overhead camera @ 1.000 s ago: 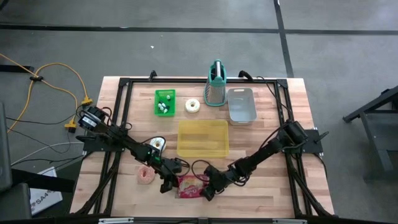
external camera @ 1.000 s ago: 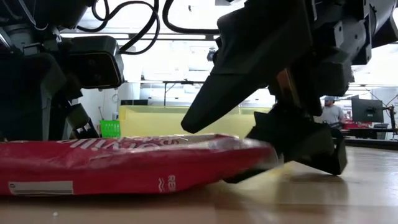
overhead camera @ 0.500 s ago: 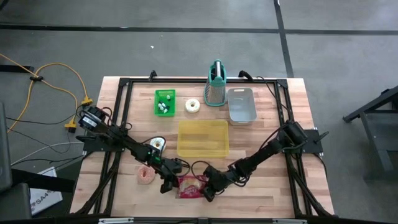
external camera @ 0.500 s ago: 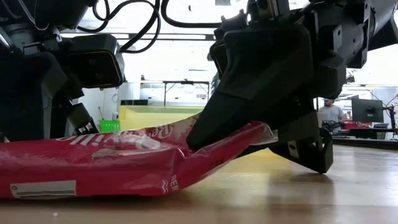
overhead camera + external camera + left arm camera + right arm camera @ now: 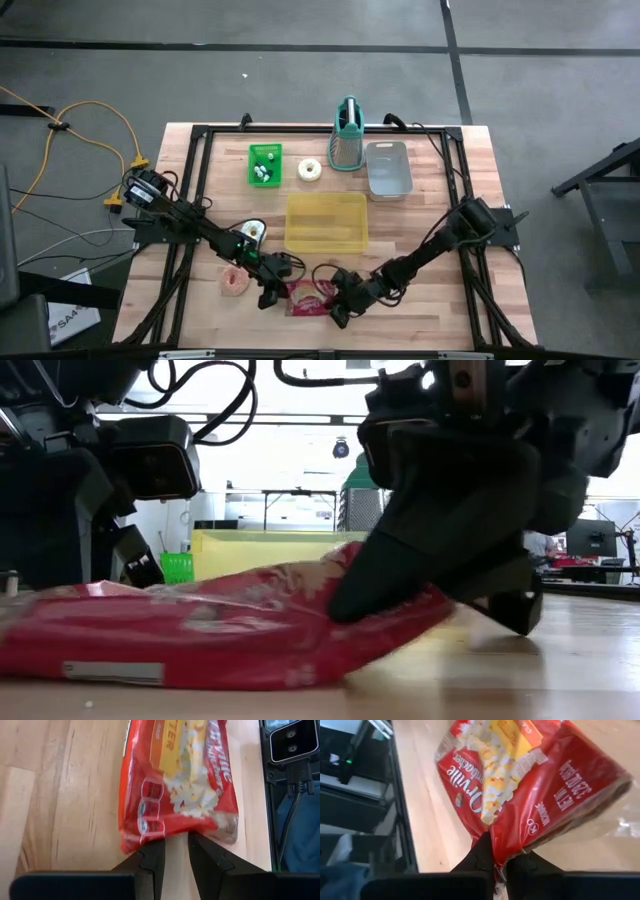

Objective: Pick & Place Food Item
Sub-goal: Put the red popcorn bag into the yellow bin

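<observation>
ITEM: red popcorn bag (image 5: 305, 298) lying on the desk (image 5: 440, 310) at its near edge | RIGHT: right pincer (image 5: 500, 859) clamping one bag end, that end tilting up | LEFT: left pincer (image 5: 176, 851) narrow, slightly open at the opposite edge | STATUS: grasp being made; lift and placing not yet done; yellow bin (image 5: 326, 222) looking the likely goal.

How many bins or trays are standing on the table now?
3. A green tray at the far left, a grey bin at the far right, and a yellow bin in the middle, nearer the arms. None seems hidden.
</observation>
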Robot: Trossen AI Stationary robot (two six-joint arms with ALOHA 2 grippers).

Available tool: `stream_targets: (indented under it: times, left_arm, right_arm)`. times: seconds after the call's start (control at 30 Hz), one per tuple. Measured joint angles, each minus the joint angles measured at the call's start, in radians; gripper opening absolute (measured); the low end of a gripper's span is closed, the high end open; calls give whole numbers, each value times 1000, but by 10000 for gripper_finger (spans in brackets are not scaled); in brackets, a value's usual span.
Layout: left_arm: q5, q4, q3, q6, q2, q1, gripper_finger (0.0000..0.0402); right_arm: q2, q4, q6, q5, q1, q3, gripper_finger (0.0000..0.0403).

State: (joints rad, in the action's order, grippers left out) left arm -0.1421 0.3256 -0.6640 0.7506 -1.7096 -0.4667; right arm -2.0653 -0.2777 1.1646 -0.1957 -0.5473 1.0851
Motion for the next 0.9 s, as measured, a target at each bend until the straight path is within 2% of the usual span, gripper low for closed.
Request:
stream_targets:
  times: [0.27,0.67,0.9]
  left_arm:
    - [17,-13,0,5,16,1,81]
    - [21,-19,1,5,38,1,81]
    - [27,-12,1,5,41,1,81]
  right_arm:
    - [100,187,-7,-75,-31,-2,6]
    - [233,263,17,-141,-113,1,6]
    - [301,440,70,-177,-132,2,6]
